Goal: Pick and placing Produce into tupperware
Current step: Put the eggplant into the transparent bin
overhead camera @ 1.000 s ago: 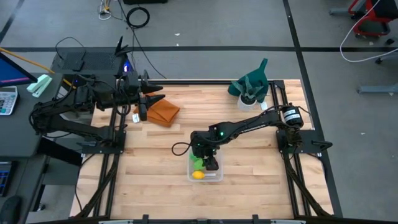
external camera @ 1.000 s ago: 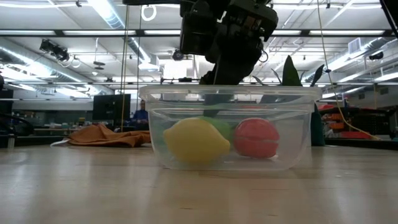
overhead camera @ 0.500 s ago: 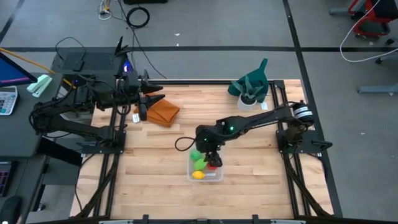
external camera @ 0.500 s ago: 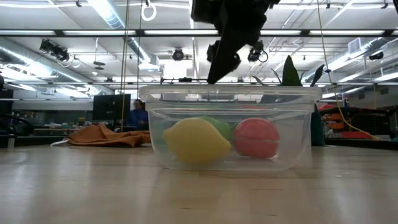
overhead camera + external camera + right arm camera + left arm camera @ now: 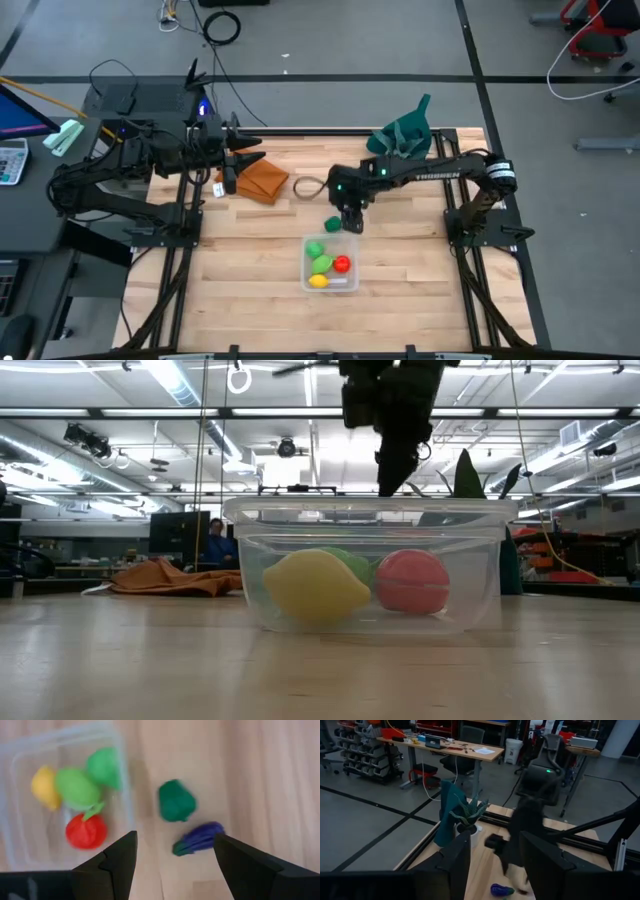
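Observation:
The clear tupperware tub [image 5: 354, 286] sits near the table's near middle and holds a yellow piece [image 5: 318, 281], two light green pieces [image 5: 322, 264] and a red piece [image 5: 343, 264]. A dark green piece [image 5: 176, 800] and a purple piece [image 5: 199, 838] lie on the wood just beyond the tub's far side. My right gripper [image 5: 175, 857] hangs open above these two, touching nothing. In the high view it hides the purple piece. My left gripper [image 5: 497, 865] is open and waits at the table's far left, by the orange-brown cloth [image 5: 263, 180].
A white cup with a plant and a dark green cloth [image 5: 400, 143] stands at the far right corner. The orange-brown cloth lies at the far left. Bare wood [image 5: 240, 260] lies to the left, right and near side of the tub. A person [image 5: 214, 538] is in the room behind.
My right gripper has risen out of the tub and moved toward the table's far edge, and is still moving above the dark green and purple pieces. The pieces in the tub have stayed where they were.

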### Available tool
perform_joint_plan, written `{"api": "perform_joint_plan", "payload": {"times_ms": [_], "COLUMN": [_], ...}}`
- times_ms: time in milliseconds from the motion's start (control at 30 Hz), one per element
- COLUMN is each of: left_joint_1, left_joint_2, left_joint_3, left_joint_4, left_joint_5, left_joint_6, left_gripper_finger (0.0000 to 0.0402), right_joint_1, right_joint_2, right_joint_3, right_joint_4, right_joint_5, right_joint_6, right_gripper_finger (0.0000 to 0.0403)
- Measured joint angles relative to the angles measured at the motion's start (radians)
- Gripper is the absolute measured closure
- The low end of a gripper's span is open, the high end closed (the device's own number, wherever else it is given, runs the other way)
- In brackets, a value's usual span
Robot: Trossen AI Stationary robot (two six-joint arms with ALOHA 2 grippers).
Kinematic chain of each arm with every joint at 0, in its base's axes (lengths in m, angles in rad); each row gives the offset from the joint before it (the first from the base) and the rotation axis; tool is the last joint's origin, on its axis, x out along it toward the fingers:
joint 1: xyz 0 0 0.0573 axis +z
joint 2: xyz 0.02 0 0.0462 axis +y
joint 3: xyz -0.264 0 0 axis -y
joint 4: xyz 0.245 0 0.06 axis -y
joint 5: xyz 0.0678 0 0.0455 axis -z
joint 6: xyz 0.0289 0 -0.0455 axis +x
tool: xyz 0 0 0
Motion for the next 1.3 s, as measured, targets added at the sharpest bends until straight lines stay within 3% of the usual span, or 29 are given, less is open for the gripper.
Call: {"api": "perform_joint_plan", "payload": {"times_ms": [267, 567, 733, 967, 1300], "left_joint_1": [0.000, 0.000, 0.000, 0.000, 0.000], "left_joint_2": [0.001, 0.001, 0.001, 0.001, 0.001], "left_joint_3": [0.000, 0.000, 0.000, 0.000, 0.000], "left_joint_4": [0.000, 0.000, 0.000, 0.000, 0.000], "left_joint_5": [0.000, 0.000, 0.000, 0.000, 0.000], "left_joint_6": [0.002, 0.002, 0.002, -0.002, -0.002], "left_gripper_finger": [0.0229, 0.0226, 0.0229, 0.0229, 0.0230], "right_joint_1": [-0.038, -0.038, -0.049, -0.046, -0.038], "right_joint_2": [0.053, 0.116, 0.117, 0.117, 0.117], "right_joint_3": [0.000, 0.000, 0.000, -0.015, -0.148], "right_joint_4": [0.008, -0.004, -0.027, -0.029, 0.035], "right_joint_5": [0.009, 0.175, 0.215, 0.224, 0.193], "right_joint_6": [0.126, 0.489, 0.645, 0.740, 0.873], "right_gripper_finger": [0.0186, 0.0201, 0.0210, 0.0211, 0.0211]}}
